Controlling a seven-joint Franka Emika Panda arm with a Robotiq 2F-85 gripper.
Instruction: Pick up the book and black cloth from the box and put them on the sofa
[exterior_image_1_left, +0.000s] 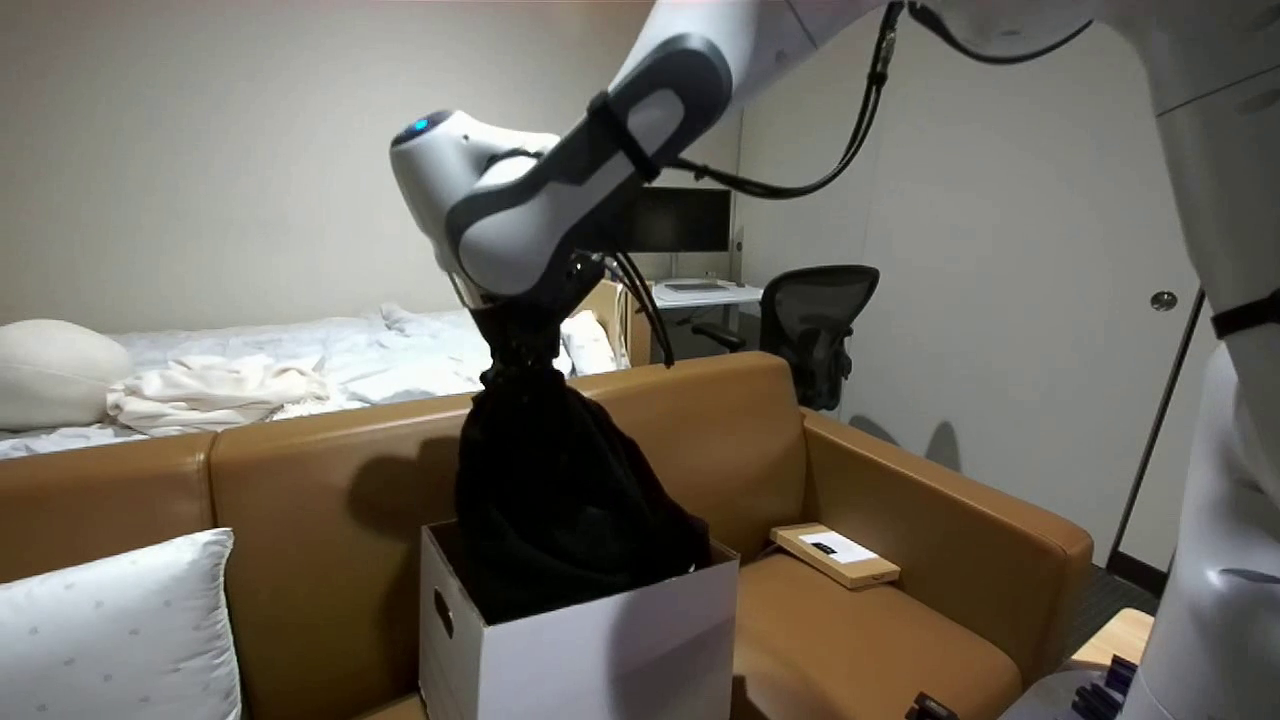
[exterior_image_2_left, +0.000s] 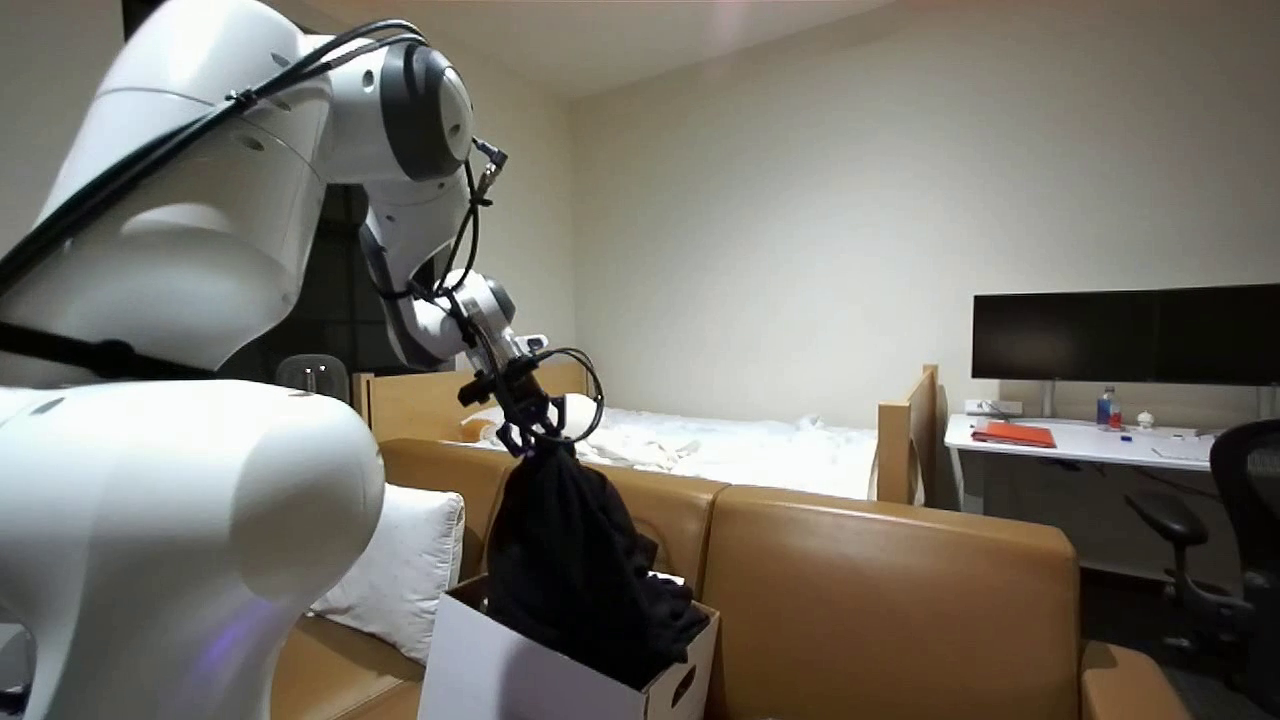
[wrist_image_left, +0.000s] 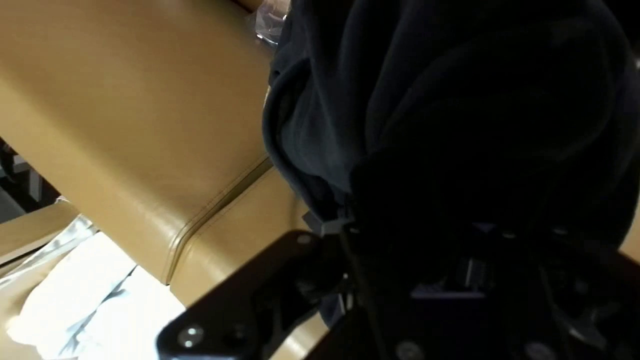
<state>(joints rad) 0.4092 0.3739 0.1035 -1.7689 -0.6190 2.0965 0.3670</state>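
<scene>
The black cloth (exterior_image_1_left: 570, 500) hangs bunched from my gripper (exterior_image_1_left: 525, 368). Its lower part is inside or over the white box (exterior_image_1_left: 610, 660). In an exterior view the gripper (exterior_image_2_left: 540, 440) pinches the top of the cloth (exterior_image_2_left: 575, 560) above the box (exterior_image_2_left: 530, 665). In the wrist view the cloth (wrist_image_left: 425, 110) fills much of the picture, and the gripper (wrist_image_left: 405, 232) is dark against it. A flat brown book-like item (exterior_image_1_left: 838, 553) with a white label lies on the seat of the brown sofa (exterior_image_1_left: 860, 640), near the armrest. The inside of the box is mostly hidden.
The box stands on the sofa, close to the backrest (exterior_image_2_left: 890, 590). A white pillow (exterior_image_1_left: 120, 625) lies on the other side of the box. A bed (exterior_image_2_left: 760, 450) is behind the sofa. Clear plastic (wrist_image_left: 271, 21) shows beside the cloth. An office chair (exterior_image_1_left: 820, 325) stands behind.
</scene>
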